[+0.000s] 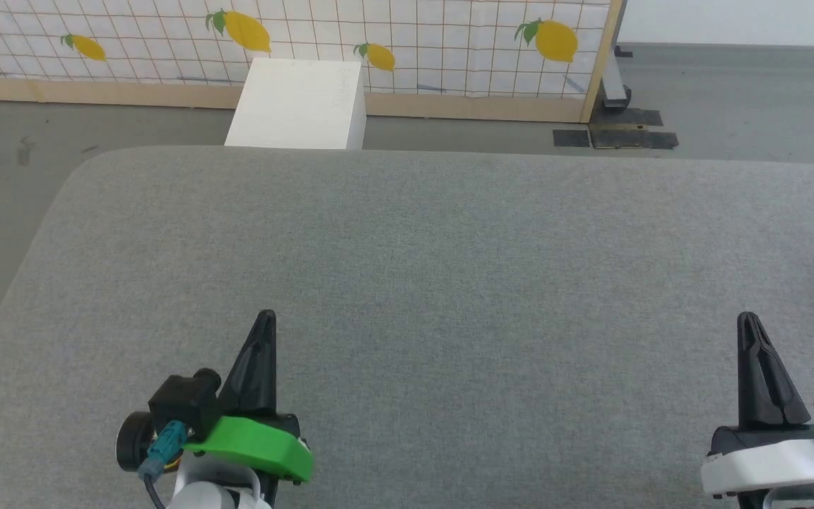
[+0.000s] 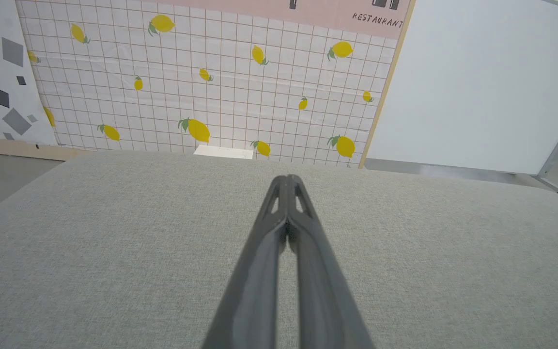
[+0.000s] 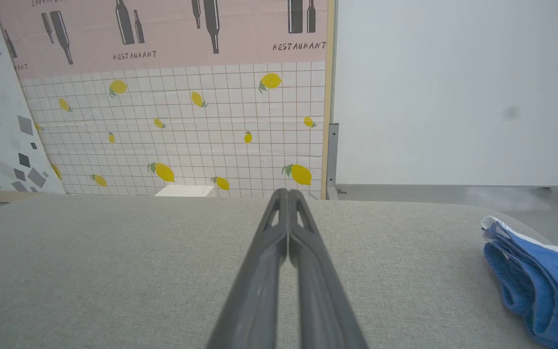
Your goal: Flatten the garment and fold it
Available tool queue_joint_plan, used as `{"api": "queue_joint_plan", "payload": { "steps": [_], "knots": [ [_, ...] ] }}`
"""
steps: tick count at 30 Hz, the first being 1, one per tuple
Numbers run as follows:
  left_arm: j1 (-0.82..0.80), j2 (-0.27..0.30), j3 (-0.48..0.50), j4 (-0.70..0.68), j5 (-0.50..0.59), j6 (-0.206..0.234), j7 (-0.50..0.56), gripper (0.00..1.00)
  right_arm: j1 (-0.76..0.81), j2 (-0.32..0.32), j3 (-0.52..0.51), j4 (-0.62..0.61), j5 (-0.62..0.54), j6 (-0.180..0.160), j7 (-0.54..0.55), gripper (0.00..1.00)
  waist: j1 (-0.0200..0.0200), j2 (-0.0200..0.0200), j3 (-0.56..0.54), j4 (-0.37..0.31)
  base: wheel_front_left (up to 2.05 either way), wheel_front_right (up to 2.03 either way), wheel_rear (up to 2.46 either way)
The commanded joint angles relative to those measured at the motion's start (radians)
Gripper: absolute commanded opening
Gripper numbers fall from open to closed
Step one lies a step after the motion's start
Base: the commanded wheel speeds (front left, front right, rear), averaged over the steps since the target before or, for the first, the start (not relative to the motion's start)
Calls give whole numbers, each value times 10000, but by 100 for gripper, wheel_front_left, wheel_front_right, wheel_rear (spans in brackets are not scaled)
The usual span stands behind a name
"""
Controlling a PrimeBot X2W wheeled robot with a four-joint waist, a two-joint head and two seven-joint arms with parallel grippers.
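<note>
Left gripper (image 1: 266, 319): our fingers are pressed together, holding nothing.
Right gripper (image 1: 747, 322): also pinched closed and empty.
Blue shorts (image 3: 535, 286): crumpled at 4 o'clock in the right wrist view, near the grey cushion (image 1: 407, 247) edge.
Progress: we judge nothing done; grasping, flattening and folding remain.

A grey fabric-covered worktop (image 1: 407, 247) with rounded corners spreads wide. Beyond its far edge a white box (image 1: 297, 106) stands on the grey floor (image 1: 732, 92), against a tiled panel printed with lemons (image 1: 414, 42). Dark patches (image 1: 615, 136) lie on the floor by the panel's wooden end post.
</note>
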Motion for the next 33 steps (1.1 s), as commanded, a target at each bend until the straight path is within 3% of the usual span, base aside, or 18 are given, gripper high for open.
{"api": "queue_joint_plan", "payload": {
  "steps": [1,33],
  "knots": [
    [0,0,-1,-1,1,2,1,0,0,0,-1,0,0,0,1,0,1,0,0,-1,0,0,0],
    [103,-13,238,-262,442,182,532,0,-156,7,300,10,-185,-3,529,0,1,0,-76,-91,0,0,0]
  ]
}}
